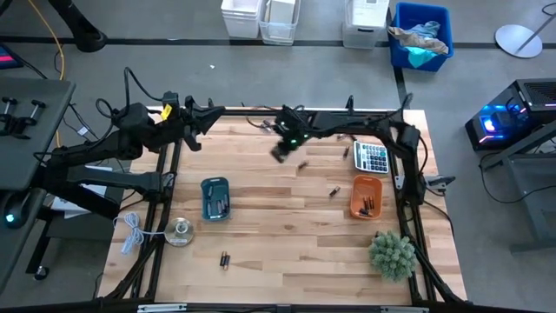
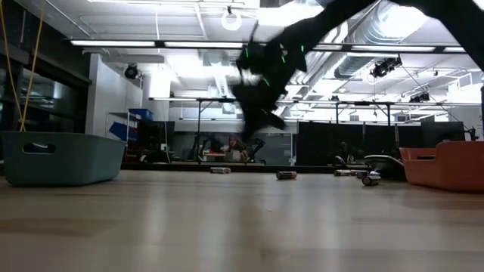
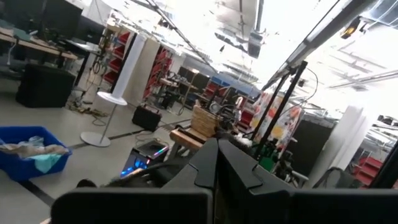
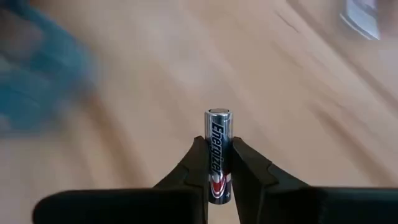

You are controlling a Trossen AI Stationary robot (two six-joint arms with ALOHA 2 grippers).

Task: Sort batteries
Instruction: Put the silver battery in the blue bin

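Right wrist view: your right gripper (image 4: 217, 177) is clamped on one battery (image 4: 218, 152), lifted above the table (image 1: 261, 217). Carry step now; next needs a tray pick, blue tray (image 1: 215, 198) or orange tray (image 1: 366, 196) (by size, probably). Left gripper (image 3: 217, 163) clenched empty, parked.

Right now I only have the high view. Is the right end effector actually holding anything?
Observer: Yes. The right wrist view shows the right end effector shut on a dark cylindrical Energizer battery, silvery end pointing outward.
Operator: Is it off the table?
Observer: The low view shows it hanging clear above the pale wooden table.
Operator: And the left one?
Observer: The left wrist view shows the left end effector shut with nothing between its fingers, aimed out at the room.
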